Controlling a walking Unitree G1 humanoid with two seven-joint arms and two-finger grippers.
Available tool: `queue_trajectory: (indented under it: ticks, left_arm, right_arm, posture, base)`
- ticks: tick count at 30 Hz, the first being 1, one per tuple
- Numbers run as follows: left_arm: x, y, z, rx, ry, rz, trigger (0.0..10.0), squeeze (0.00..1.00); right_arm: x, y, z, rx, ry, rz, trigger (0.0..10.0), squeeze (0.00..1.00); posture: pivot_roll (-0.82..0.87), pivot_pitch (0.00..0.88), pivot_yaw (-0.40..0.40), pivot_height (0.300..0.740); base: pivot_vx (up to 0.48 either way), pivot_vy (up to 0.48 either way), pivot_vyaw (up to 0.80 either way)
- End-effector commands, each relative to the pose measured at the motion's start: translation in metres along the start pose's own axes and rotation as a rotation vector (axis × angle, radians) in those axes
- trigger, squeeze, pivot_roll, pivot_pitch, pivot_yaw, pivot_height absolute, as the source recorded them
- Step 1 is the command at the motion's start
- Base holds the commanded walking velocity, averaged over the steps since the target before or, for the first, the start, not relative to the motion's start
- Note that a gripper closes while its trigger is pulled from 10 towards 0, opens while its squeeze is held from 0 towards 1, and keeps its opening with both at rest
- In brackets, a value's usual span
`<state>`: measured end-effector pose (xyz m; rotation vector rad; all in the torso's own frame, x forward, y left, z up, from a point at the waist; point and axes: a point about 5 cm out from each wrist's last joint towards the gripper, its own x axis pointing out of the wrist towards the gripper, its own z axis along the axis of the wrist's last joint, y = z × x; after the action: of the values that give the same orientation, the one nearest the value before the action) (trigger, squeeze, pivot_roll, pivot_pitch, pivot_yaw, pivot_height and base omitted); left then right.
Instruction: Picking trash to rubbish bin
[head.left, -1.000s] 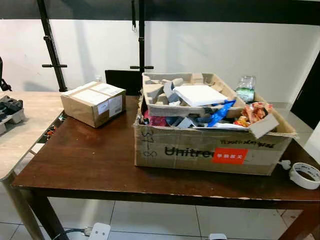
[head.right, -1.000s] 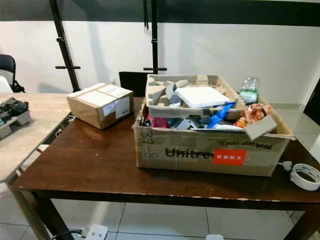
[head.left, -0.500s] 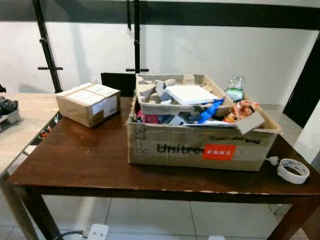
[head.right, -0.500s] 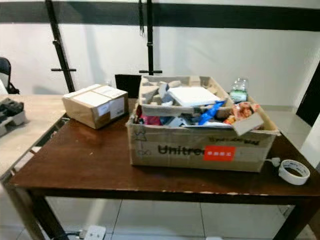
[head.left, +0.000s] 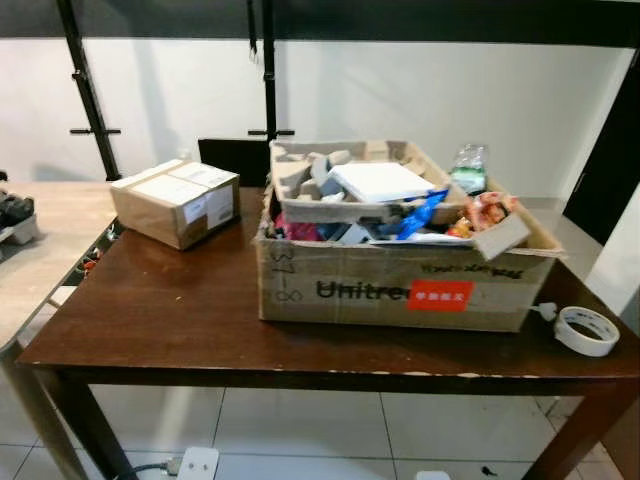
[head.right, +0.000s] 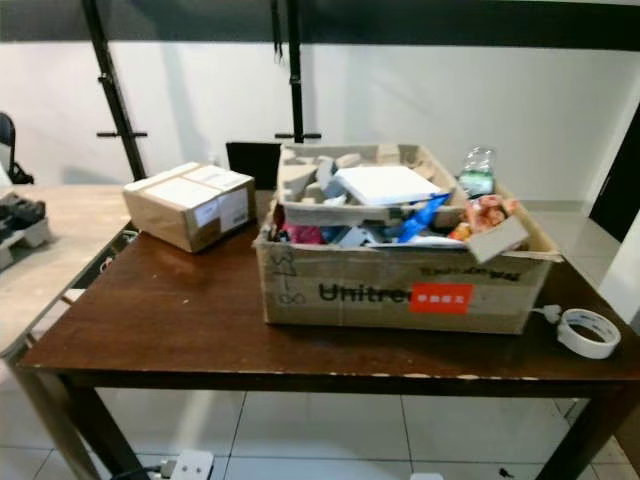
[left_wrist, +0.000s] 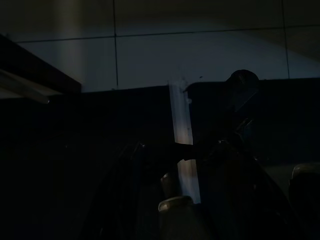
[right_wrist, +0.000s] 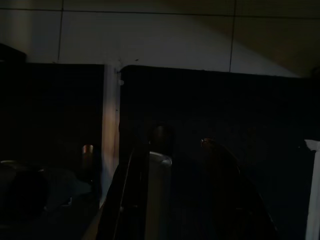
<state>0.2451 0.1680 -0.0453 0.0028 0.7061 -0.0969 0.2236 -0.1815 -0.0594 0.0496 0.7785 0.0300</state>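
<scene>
Trash box (head.left: 400, 285) on table (head.left: 170, 320), mid-right | small box (head.left: 175, 200) back left | tape roll (head.left: 587, 330) right edge | my left pincer (left_wrist: 185, 200), right pincer (right_wrist: 170, 200) hang in dark: spread or pressed, cannot tell

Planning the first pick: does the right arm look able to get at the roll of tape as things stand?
Probably yes. The roll of tape lies flat on the table's right end, apart from the big cardboard box, with bare wood around it. The right arm hangs low in shade, so it must first rise above the tabletop.
</scene>
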Motion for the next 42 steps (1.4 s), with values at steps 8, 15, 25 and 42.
queue_trajectory:
  ticks: [8, 15, 25, 42]
  left_arm:
    - [-0.002, 0.002, -0.007, -0.003, 0.026, -0.002, 10.0, 0.0]
    - [-0.002, 0.003, -0.006, 0.04, 0.026, 0.002, 10.0, 0.0]
    - [-0.003, 0.004, -0.01, 0.084, 0.062, -0.009, 10.0, 0.0]
    - [-0.005, 0.004, -0.021, 0.125, 0.108, -0.021, 10.0, 0.0]
  right_arm:
    - [-0.002, -0.003, -0.008, 0.007, 0.029, -0.01, 10.0, 0.0]
    - [-0.002, -0.002, -0.009, 0.008, 0.034, -0.009, 10.0, 0.0]
    - [-0.004, -0.003, -0.02, -0.007, 0.09, -0.012, 10.0, 0.0]
    - [-0.011, -0.007, -0.04, -0.036, 0.162, -0.032, 10.0, 0.0]
  posture:
    - [-0.1, 0.124, -0.005, 0.74]
    - [-0.1, 0.126, -0.004, 0.74]
    - [-0.1, 0.135, 0.0, 0.74]
    - [-0.09, 0.136, 0.006, 0.74]
  base:
    - [0.0, 0.48, 0.0]
    - [0.0, 0.0, 0.0]
    - [0.0, 0.0, 0.0]
    - [0.0, 0.0, 0.0]
